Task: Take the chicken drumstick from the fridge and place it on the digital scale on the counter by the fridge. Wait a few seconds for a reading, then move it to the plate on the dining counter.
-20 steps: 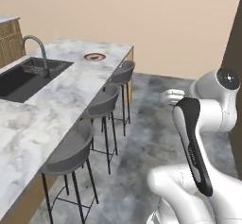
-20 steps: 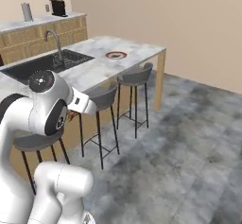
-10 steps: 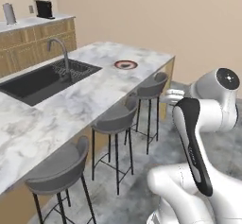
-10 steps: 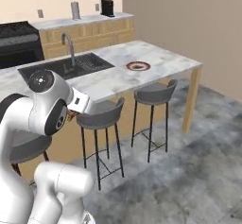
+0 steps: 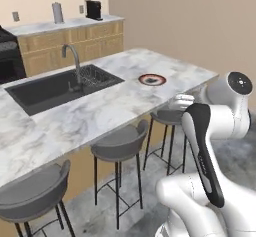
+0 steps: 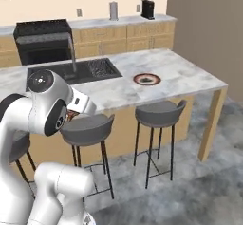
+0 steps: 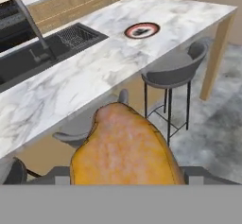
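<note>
One golden-brown rounded chicken drumstick (image 7: 125, 147) sits clamped in my hand (image 7: 126, 178), short of the white marble surface (image 7: 94, 72) and red-rimmed round plate (image 7: 142, 30). Looks soft, greasy; hold mid-body, firm.

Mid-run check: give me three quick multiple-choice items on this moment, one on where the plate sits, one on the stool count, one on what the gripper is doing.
1. Where is the plate?
A. in the sink
B. on the dining counter, right of the sink
C. on a stool

2. How many stools show in the right base view?
A. two
B. three
C. five

3. The chicken drumstick is
A. held in the gripper
B. on the plate
C. on the floor

B: it lies on the marble.
B: three seats line the overhang.
A: the hand view shows it close up.
</note>
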Robot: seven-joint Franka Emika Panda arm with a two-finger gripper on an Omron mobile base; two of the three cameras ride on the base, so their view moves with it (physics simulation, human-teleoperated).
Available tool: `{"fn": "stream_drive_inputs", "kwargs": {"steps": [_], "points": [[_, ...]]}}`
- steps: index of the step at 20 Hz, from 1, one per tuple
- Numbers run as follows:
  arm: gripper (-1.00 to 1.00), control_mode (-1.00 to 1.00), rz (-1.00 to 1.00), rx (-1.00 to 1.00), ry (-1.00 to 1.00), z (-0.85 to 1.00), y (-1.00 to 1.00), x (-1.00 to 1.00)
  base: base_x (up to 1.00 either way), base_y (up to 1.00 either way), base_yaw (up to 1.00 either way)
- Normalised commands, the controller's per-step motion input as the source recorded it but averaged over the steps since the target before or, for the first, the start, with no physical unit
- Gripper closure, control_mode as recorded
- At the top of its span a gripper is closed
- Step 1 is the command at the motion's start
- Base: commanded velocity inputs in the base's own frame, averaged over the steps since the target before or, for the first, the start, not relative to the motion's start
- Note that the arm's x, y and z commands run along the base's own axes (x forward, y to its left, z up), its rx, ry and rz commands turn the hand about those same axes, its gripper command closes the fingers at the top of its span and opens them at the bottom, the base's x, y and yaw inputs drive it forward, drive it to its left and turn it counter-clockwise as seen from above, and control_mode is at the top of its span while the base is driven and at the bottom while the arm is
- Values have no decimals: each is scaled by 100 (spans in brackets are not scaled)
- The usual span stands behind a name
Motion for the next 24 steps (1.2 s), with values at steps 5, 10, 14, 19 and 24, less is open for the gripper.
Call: {"fn": "stream_drive_inputs", "kwargs": {"steps": [5, 10, 14, 19, 24], "points": [[100, 100, 0, 0, 0, 0, 0, 0, 54, -100, 43], [100, 100, 0, 0, 0, 0, 0, 0, 54, -100, 43], [100, 100, 0, 0, 0, 0, 0, 0, 55, -100, 42], [100, 100, 0, 0, 0, 0, 0, 0, 67, -100, 40], [100, 100, 0, 0, 0, 0, 0, 0, 99, -72, 26]]}}
